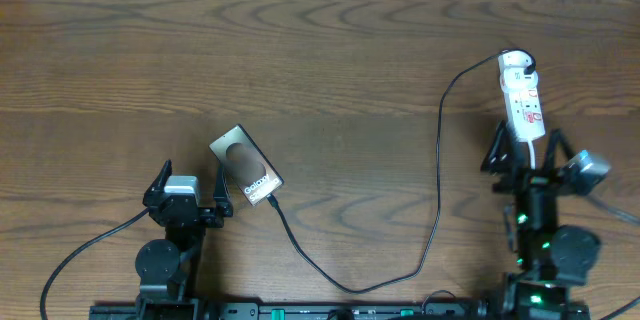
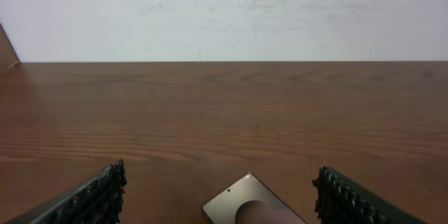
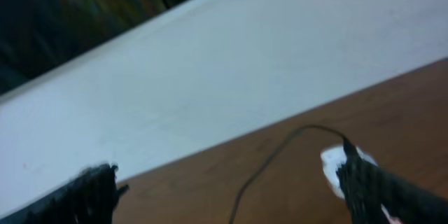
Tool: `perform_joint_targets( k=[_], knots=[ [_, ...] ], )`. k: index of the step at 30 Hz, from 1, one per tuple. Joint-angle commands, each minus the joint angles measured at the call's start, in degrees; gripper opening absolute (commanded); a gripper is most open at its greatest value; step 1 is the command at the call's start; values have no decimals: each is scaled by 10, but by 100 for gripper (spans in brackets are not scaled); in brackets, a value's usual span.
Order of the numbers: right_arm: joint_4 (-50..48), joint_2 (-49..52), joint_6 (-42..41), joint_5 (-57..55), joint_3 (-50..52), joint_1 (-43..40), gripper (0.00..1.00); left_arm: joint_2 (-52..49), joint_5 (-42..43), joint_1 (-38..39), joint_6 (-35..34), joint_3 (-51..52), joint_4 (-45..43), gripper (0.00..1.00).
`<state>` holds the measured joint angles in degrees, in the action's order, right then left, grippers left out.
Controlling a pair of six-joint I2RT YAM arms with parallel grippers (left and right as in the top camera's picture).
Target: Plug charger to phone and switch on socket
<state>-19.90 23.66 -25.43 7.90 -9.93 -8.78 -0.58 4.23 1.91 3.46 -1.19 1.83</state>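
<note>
phone, charger and socket on a wooden table (image 1: pixel 350 60); both pincers apart, gripping nothing.
phone (image 1: pixel 245 165) lies flat and skewed, left of centre, just ahead of the left gripper (image 1: pixel 190 186), whose fingers (image 2: pixel 91 196) stand wide. charger (image 1: pixel 437 150) runs from the phone's near end, loops toward the front edge, then climbs to the socket's far end. socket (image 1: pixel 522 95) lies at right, its near end well below the right gripper's (image 1: pixel 527 155) spread fingers, which do not touch it.
</note>
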Motion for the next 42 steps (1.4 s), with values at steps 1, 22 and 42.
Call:
perform_joint_targets(
  k=[1,22,42],
  knots=[
    [-57,-41,5,-9,99,16,99,3,11,-3,8,10,19,85],
    [244,-234,320,-79,96,122,99,3,11,-3,8,10,19,85],
    [242,-234,328,-79,96,122,99,3,11,-3,8,10,19,85]
  ],
)
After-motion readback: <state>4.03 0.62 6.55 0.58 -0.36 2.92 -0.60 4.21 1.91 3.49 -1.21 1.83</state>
